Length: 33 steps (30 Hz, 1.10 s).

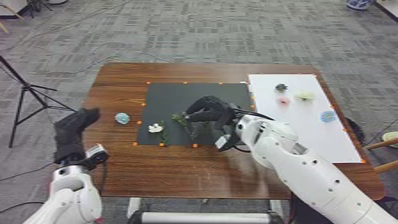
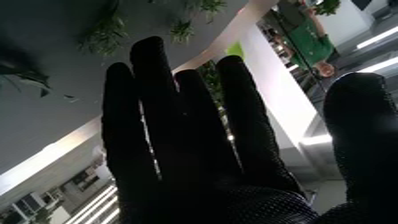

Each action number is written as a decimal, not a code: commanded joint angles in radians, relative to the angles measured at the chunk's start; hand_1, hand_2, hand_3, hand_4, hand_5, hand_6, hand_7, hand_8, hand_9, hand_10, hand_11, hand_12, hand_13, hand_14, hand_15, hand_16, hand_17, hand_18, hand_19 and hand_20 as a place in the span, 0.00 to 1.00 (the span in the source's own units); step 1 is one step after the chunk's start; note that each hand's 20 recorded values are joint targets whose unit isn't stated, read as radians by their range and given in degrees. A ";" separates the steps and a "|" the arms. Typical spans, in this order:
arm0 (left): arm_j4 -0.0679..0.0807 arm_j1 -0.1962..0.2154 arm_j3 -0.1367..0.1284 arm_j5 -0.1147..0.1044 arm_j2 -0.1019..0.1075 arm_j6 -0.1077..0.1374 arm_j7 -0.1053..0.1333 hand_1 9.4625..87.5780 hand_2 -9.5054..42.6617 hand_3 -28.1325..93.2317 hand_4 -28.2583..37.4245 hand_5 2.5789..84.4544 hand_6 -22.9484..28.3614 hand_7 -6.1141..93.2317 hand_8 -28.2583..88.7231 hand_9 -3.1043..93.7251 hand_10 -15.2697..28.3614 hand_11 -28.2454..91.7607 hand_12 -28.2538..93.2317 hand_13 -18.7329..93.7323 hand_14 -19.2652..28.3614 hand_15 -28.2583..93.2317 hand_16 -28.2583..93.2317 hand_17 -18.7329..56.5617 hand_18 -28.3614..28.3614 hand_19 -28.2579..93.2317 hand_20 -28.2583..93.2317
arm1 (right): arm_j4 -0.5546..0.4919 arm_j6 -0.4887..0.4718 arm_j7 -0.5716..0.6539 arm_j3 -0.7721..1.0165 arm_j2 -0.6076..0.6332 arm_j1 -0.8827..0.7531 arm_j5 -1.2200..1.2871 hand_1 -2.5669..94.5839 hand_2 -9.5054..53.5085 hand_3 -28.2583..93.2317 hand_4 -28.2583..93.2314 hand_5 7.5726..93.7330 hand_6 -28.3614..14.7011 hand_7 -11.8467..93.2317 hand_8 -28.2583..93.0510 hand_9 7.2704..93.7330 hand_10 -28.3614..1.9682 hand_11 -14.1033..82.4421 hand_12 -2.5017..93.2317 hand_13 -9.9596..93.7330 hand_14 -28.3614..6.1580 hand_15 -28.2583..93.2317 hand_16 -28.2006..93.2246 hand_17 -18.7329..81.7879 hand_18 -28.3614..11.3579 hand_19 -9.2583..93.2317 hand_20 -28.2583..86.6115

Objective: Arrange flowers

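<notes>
From the open, empty right hand (image 1: 210, 106), the green sprig (image 1: 180, 120) lies near, toward 8 o'clock, its stem running roughly 11 to 5; the left hand (image 1: 73, 129) is farther.

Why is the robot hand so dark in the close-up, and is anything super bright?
Right wrist view: the right robot hand is nearly a black shape, likely because its glove is black and a glaring light strip shines behind it; head view: gentler, even light, with the white sheet looking bright on the brown table.
</notes>
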 commanded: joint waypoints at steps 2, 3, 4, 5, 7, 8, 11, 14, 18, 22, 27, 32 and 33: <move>0.048 -0.111 0.074 0.038 0.000 -0.086 -0.078 0.25 0.13 0.81 0.12 0.75 0.43 0.33 0.16 0.63 0.67 0.46 0.36 0.56 0.75 0.48 0.25 0.33 0.74 0.44 0.45 | -0.015 -0.025 -0.009 -0.013 0.002 0.009 -0.021 0.24 0.29 0.74 0.10 0.53 0.59 0.22 0.16 0.47 0.42 0.21 0.15 0.60 0.31 0.44 0.44 0.43 0.21 0.56 0.58; 0.052 -0.122 0.084 0.040 -0.002 -0.096 -0.082 0.25 0.13 0.81 0.12 0.75 0.43 0.33 0.16 0.63 0.67 0.46 0.36 0.56 0.75 0.48 0.25 0.33 0.74 0.44 0.45 | -0.014 -0.025 -0.012 -0.015 0.002 0.010 -0.021 0.24 0.29 0.74 0.11 0.53 0.59 0.22 0.16 0.47 0.42 0.21 0.15 0.60 0.31 0.44 0.44 0.43 0.21 0.56 0.58; 0.058 -0.135 0.092 0.045 -0.009 -0.108 -0.083 0.25 0.13 0.81 0.12 0.75 0.43 0.33 0.16 0.63 0.68 0.46 0.36 0.56 0.76 0.48 0.25 0.33 0.74 0.44 0.45 | -0.014 -0.029 -0.013 -0.019 0.001 0.013 -0.021 0.24 0.29 0.74 0.11 0.53 0.59 0.22 0.16 0.47 0.42 0.20 0.15 0.60 0.31 0.44 0.44 0.43 0.21 0.56 0.58; 0.063 -0.143 0.098 0.048 -0.016 -0.121 -0.080 0.25 0.13 0.81 0.12 0.76 0.44 0.33 0.16 0.63 0.68 0.46 0.36 0.56 0.76 0.48 0.25 0.33 0.74 0.44 0.45 | -0.013 -0.032 -0.016 -0.021 0.000 0.014 -0.024 0.25 0.29 0.73 0.11 0.53 0.59 0.22 0.16 0.47 0.42 0.20 0.15 0.60 0.31 0.44 0.44 0.43 0.21 0.56 0.58; 0.075 -0.171 0.121 0.045 -0.031 -0.124 -0.078 0.25 0.13 0.81 0.12 0.76 0.43 0.33 0.16 0.63 0.68 0.46 0.36 0.56 0.76 0.48 0.25 0.33 0.74 0.44 0.45 | -0.014 -0.037 -0.018 -0.022 -0.002 0.016 -0.024 0.26 0.30 0.71 0.12 0.53 0.59 0.21 0.17 0.47 0.41 0.20 0.15 0.60 0.30 0.44 0.44 0.43 0.21 0.56 0.58; 0.082 -0.185 0.133 0.041 -0.040 -0.128 -0.075 0.25 0.13 0.81 0.12 0.76 0.44 0.33 0.16 0.63 0.68 0.46 0.36 0.56 0.76 0.48 0.25 0.32 0.74 0.44 0.45 | -0.014 -0.037 -0.019 -0.025 -0.003 0.020 -0.026 0.26 0.30 0.70 0.12 0.53 0.59 0.21 0.17 0.47 0.41 0.20 0.15 0.59 0.30 0.44 0.44 0.43 0.21 0.56 0.58; 0.095 -0.220 0.171 0.040 -0.058 -0.140 -0.075 0.25 0.13 0.81 0.12 0.76 0.44 0.33 0.16 0.64 0.69 0.46 0.37 0.57 0.77 0.48 0.25 0.32 0.74 0.44 0.45 | -0.010 -0.042 -0.024 -0.026 -0.009 0.026 -0.029 0.27 0.30 0.68 0.13 0.53 0.58 0.20 0.17 0.47 0.41 0.20 0.15 0.59 0.30 0.44 0.44 0.42 0.21 0.56 0.58; 0.111 -0.267 0.216 0.035 -0.076 -0.151 -0.071 0.24 0.13 0.81 0.11 0.76 0.44 0.32 0.16 0.64 0.69 0.46 0.37 0.57 0.77 0.49 0.25 0.32 0.74 0.44 0.45 | -0.009 -0.045 -0.026 -0.029 -0.007 0.031 -0.029 0.30 0.31 0.64 0.15 0.53 0.58 0.19 0.18 0.46 0.40 0.20 0.15 0.59 0.30 0.44 0.43 0.42 0.20 0.56 0.58; 0.140 -0.337 0.270 0.031 -0.107 -0.167 -0.060 0.25 0.13 0.81 0.10 0.78 0.44 0.32 0.16 0.66 0.71 0.45 0.37 0.57 0.79 0.49 0.26 0.32 0.75 0.44 0.45 | -0.007 -0.050 -0.032 -0.030 -0.010 0.031 -0.031 0.38 0.35 0.51 0.21 0.53 0.56 0.16 0.19 0.46 0.39 0.20 0.15 0.59 0.29 0.44 0.43 0.42 0.20 0.56 0.57; 0.184 -0.419 0.321 0.022 -0.141 -0.170 -0.039 0.25 0.13 0.81 0.09 0.80 0.46 0.30 0.16 0.68 0.72 0.45 0.38 0.58 0.80 0.50 0.26 0.31 0.75 0.45 0.45 | -0.007 -0.067 -0.036 -0.037 -0.016 0.039 -0.036 0.46 0.39 0.38 0.27 0.50 0.49 0.14 0.19 0.46 0.35 0.20 0.14 0.58 0.28 0.45 0.42 0.42 0.20 0.56 0.58; 0.219 -0.483 0.353 0.019 -0.174 -0.179 -0.016 0.26 0.14 0.81 0.08 0.83 0.49 0.29 0.17 0.70 0.77 0.44 0.40 0.59 0.82 0.51 0.27 0.31 0.76 0.46 0.45 | 0.000 -0.067 -0.045 -0.044 -0.021 0.047 -0.044 0.51 0.45 0.32 0.30 0.43 0.32 0.12 0.18 0.44 0.24 0.19 0.12 0.56 0.26 0.45 0.42 0.41 0.23 0.54 0.58; 0.191 -0.484 0.352 0.019 -0.160 -0.162 0.005 0.26 0.15 0.80 0.07 0.82 0.48 0.29 0.18 0.69 0.75 0.44 0.41 0.59 0.83 0.51 0.27 0.30 0.77 0.47 0.45 | -0.004 -0.068 -0.040 -0.033 -0.019 0.039 -0.045 0.52 0.44 0.32 0.30 0.45 0.31 0.13 0.18 0.45 0.23 0.19 0.12 0.56 0.26 0.46 0.42 0.41 0.24 0.54 0.59; 0.182 -0.482 0.350 0.014 -0.155 -0.156 0.013 0.26 0.15 0.80 0.07 0.81 0.48 0.29 0.17 0.69 0.75 0.44 0.41 0.59 0.82 0.51 0.27 0.30 0.77 0.47 0.45 | -0.007 -0.060 -0.034 -0.036 -0.013 0.038 -0.037 0.52 0.44 0.32 0.30 0.45 0.32 0.13 0.18 0.45 0.23 0.20 0.12 0.56 0.26 0.46 0.42 0.41 0.24 0.54 0.59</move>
